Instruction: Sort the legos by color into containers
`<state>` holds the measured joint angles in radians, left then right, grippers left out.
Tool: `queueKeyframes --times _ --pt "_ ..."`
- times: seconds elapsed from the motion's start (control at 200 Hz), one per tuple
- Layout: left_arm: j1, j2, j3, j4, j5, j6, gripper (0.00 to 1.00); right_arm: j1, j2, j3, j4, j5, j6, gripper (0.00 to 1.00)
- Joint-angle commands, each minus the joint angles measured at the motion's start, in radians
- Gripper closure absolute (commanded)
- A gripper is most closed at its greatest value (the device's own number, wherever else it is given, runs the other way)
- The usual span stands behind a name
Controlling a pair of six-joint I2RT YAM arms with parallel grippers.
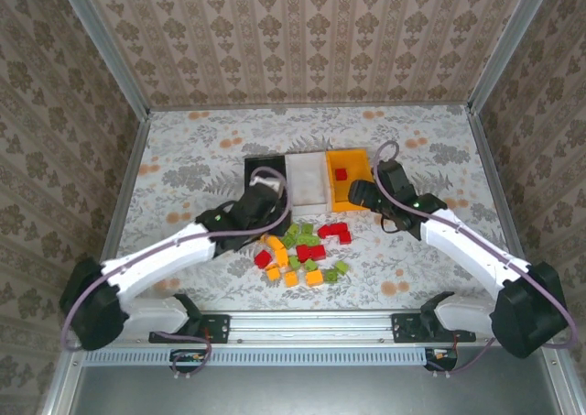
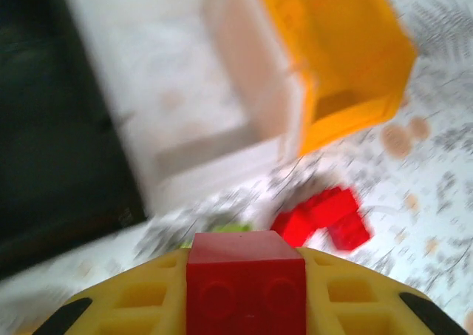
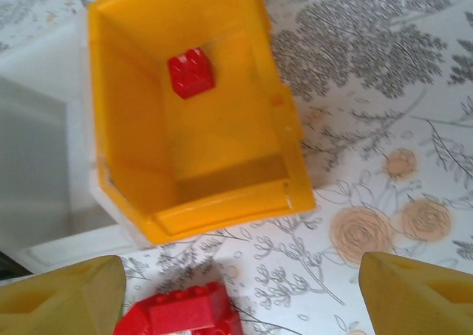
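A red lego is clamped between the yellow fingers of my left gripper, which is shut on it and raised near the pile in front of the white container. From above, the left gripper sits by the black container. The orange container holds one red lego. My right gripper hangs open just in front of it, with red legos on the table by its left finger. The pile of red, orange-yellow and green legos lies mid-table.
The three containers stand side by side in a row, black, white, orange. The flowered tabletop is walled on three sides. A metal rail runs along the near edge between the arm bases.
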<state>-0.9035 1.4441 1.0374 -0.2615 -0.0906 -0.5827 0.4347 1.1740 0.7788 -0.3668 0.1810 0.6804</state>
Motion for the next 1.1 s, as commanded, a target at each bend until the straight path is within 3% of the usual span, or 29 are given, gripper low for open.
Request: queueKeyframes --times 0.0,0.2,0.365,0.525,0.745,0.93,0.95,0.965,0.975,1.095 --pt "-0.006 0.165 0.159 0.078 0.061 0.068 0.72 -0.017 -0.051 -0.042 -0.034 0.028 0.016 0.16" --pt "0.009 0.446 0.462 0.058 0.087 0.100 0.72 -0.031 -0.111 -0.101 -0.048 0.016 0.007 0.16" --pt "0.035 0.582 0.588 0.047 0.112 0.076 0.71 -0.036 -0.144 -0.130 -0.051 -0.001 -0.002 0.15" --pt "0.035 0.627 0.629 0.056 0.129 0.054 0.47 -0.036 -0.160 -0.143 -0.043 -0.045 -0.024 0.13" --pt "0.036 0.488 0.534 0.137 0.134 0.020 0.30 -0.022 -0.158 -0.156 -0.015 -0.157 -0.065 0.13" --pt "0.028 0.248 0.311 0.219 0.134 -0.004 0.18 0.108 -0.131 -0.153 -0.056 -0.169 -0.088 0.13" --pt "0.025 0.220 0.279 0.224 0.133 -0.007 0.14 0.125 -0.126 -0.155 -0.057 -0.170 -0.087 0.13" --pt "0.025 0.201 0.256 0.228 0.134 -0.010 0.03 0.137 -0.123 -0.157 -0.057 -0.172 -0.087 0.13" --pt "0.024 0.186 0.241 0.230 0.133 -0.013 0.01 0.146 -0.121 -0.159 -0.057 -0.175 -0.086 0.14" --pt "0.008 0.021 0.049 0.240 0.107 -0.042 0.00 0.233 -0.081 -0.174 -0.044 -0.196 -0.074 0.18"
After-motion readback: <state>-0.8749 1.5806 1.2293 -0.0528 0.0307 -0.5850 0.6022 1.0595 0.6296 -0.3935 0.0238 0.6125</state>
